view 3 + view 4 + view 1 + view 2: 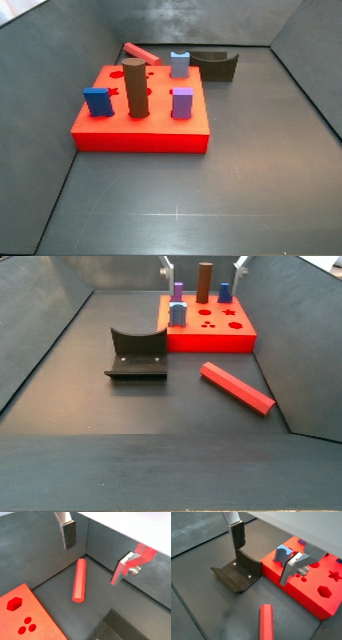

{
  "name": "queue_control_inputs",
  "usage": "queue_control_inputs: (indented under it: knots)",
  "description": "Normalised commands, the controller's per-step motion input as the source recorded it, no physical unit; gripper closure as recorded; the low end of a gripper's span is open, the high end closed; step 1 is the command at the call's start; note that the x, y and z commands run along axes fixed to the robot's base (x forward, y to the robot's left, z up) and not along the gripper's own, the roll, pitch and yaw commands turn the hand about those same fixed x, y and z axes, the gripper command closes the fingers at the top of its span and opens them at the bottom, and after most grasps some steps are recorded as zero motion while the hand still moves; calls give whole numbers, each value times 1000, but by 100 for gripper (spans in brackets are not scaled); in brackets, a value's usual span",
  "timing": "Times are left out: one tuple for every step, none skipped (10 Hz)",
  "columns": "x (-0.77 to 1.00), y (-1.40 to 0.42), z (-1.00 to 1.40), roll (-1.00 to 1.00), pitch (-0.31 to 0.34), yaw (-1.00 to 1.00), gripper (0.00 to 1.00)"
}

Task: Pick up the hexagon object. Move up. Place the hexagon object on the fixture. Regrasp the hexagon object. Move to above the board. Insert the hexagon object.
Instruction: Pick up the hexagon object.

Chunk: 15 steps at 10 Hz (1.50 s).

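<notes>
Dark grey floor [80, 396], we see hexagon object [238, 387] lying flat right of fixture [136, 354], board [227, 331] beyond, gripper [93, 554] above, spread, empty.

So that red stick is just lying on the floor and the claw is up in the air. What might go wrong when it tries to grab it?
The gripper hangs open above the hexagon object, holding nothing.

1. The rod lies close to the enclosure wall, so a finger might bump the wall on the way down.
2. It is slim and faceted; a poorly centred pinch might roll or tilt it.
3. The fixture and the board stand nearby, so a nudged rod might slide against them.
</notes>
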Motion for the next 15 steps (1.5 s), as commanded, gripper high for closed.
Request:
queue_control_inputs:
  knots:
    - [-183, 366, -849, 64, -187, 766, 0]
    - [-186, 77, -871, 61, -160, 994, 0]
    - [-60, 0, -794, 0, -33, 1000, 0]
    - [-3, 0, -771, 0, 0, 1000, 0]
    - [0, 0, -771, 0, 0, 1000, 0]
    - [0, 0, -803, 0, 0, 1000, 0]
    - [-89, 429, -909, -90, 0, 551, 0]
    - [0, 371, -694, -256, 0, 6, 0]
    - [0, 377, -629, -294, 0, 0, 0]
    - [-129, 323, -580, -319, -7, 0, 0]
    - [-117, -6, -629, -206, -66, 354, 0]
    - [-171, -203, -631, -159, -101, 471, 0]
    - [-171, -337, -600, -73, -24, 486, 0]
    - [-234, -191, -511, -16, -171, 511, 0]
    - [-169, -200, -557, 49, -149, 400, 0]
